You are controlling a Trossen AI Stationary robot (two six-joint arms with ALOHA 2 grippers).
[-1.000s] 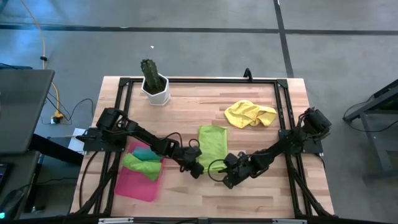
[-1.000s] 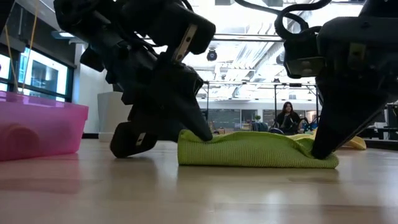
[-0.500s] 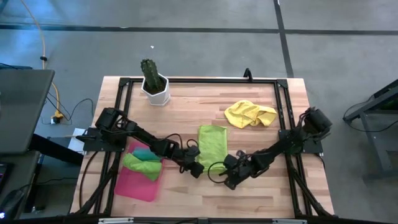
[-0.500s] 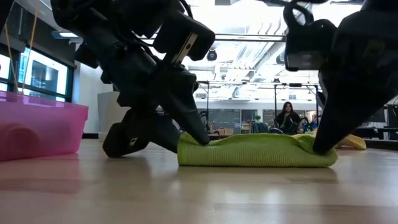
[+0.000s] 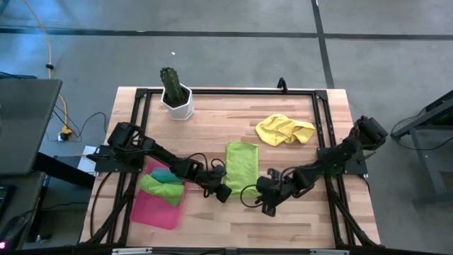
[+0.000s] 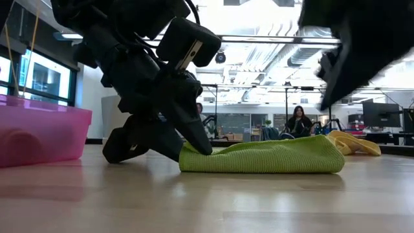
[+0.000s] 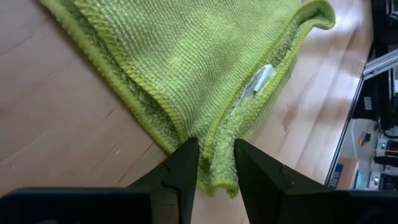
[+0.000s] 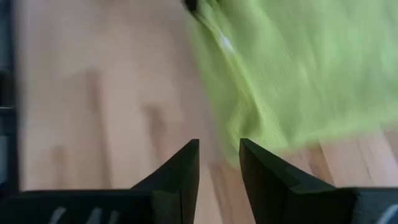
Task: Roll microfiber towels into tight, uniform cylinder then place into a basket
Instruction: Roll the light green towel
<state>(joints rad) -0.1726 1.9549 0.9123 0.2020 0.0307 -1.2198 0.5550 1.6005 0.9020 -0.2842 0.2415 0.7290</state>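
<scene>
The lime green towel (image 5: 241,164) lies on the table as a folded strip; it also shows in the low view (image 6: 265,157). My left gripper (image 5: 225,191) is down at its near left corner, closed on it (image 7: 214,149). My right gripper (image 5: 265,205) is off the towel's near right corner, raised above the table (image 6: 343,58), open and empty (image 8: 219,146). The pink basket (image 5: 152,209) lies at the near left with the green towel (image 5: 163,188) and the teal towel (image 5: 164,173) in it. The yellow towel (image 5: 284,129) lies crumpled at the far right. My left gripper pinches the lime green towel's near left corner (image 7: 216,169) between its two fingers, at the hemmed edge; how many layers, I cannot tell. The fingers (image 6: 197,139) slant down onto it from the table's left. The towel lies on the table, slack.
A white pot with a cactus (image 5: 175,95) stands at the far left. A black frame (image 5: 226,91) runs around the table top. Bare wood lies between the lime green towel and the near edge. A person sits in the room beyond the table (image 6: 299,122).
My right gripper has let go of the lime green towel's near right corner, risen clear of the table and drawn a little toward the right edge. That corner has sprung up into a rounded fold. My left gripper keeps its hold on the near left corner.
</scene>
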